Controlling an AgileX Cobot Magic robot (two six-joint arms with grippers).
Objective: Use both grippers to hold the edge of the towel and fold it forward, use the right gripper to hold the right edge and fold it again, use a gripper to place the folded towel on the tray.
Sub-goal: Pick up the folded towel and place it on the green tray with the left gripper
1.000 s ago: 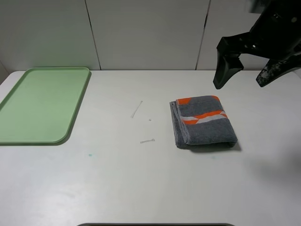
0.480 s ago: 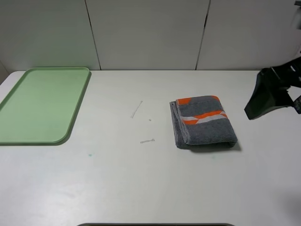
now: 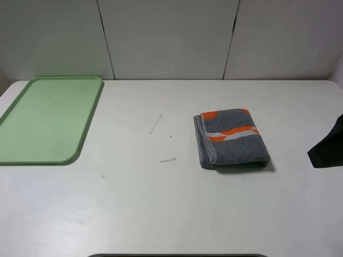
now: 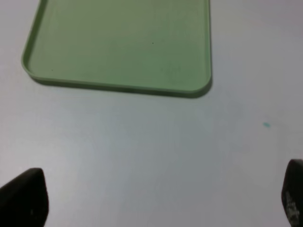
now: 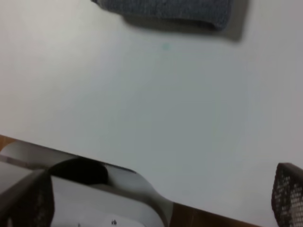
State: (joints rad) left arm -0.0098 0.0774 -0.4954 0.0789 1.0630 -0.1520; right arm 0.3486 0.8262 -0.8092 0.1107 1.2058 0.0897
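You had a dark grey towel [image 3: 231, 138] at centre right of the high frame, with orange and white stripes across its upper part. The tray [image 3: 48, 120] at upper left was plain pale green. The table [image 3: 161, 209] was white, with two tiny teal specks [image 3: 102, 175]. The left gripper [image 4: 158, 201] and right gripper [image 5: 158, 201] were black.

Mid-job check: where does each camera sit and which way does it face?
Exterior high: up front, facing the wall across the white table; right arm tip at the edge.
Left wrist: looks down past open left gripper at the pale green plastic tray corner.
Right wrist: looks down past open right gripper at table edge and folded dark grey terry towel.
Shared: exterior high also shows tray and towel.
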